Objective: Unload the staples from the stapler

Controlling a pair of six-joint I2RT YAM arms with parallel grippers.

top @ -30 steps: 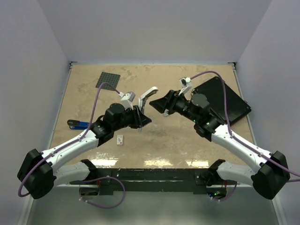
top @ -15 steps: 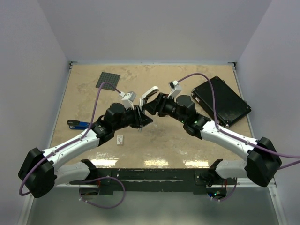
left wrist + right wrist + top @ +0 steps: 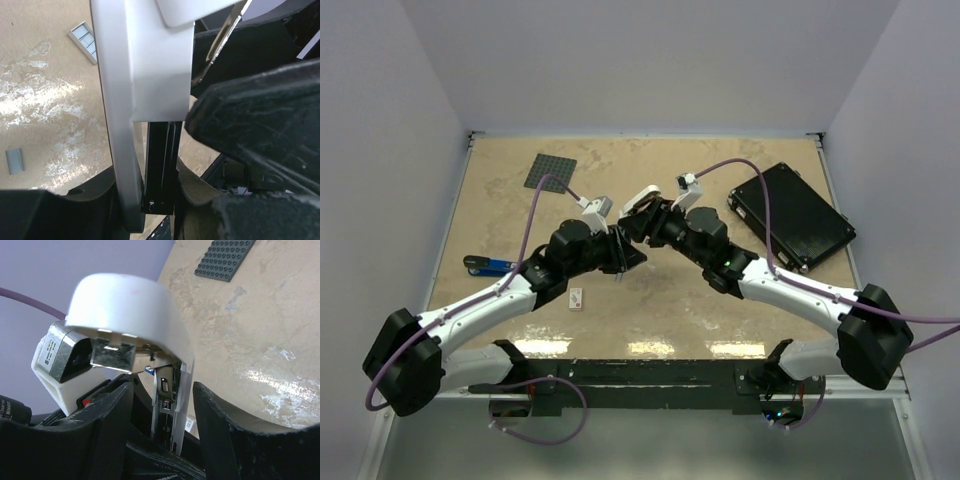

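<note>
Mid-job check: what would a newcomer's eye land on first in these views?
First, the white-lidded, black-based stapler, swung open and held above the table at centre. The left hand clamps its base, while the right hand straddles the lid without visibly gripping it. Next come the flat black case at the right rear and the dark grey studded plate at the left rear.

The stapler's [image 3: 485, 266] right end lies by the right hand.

No writing, label or number can be read.
</note>
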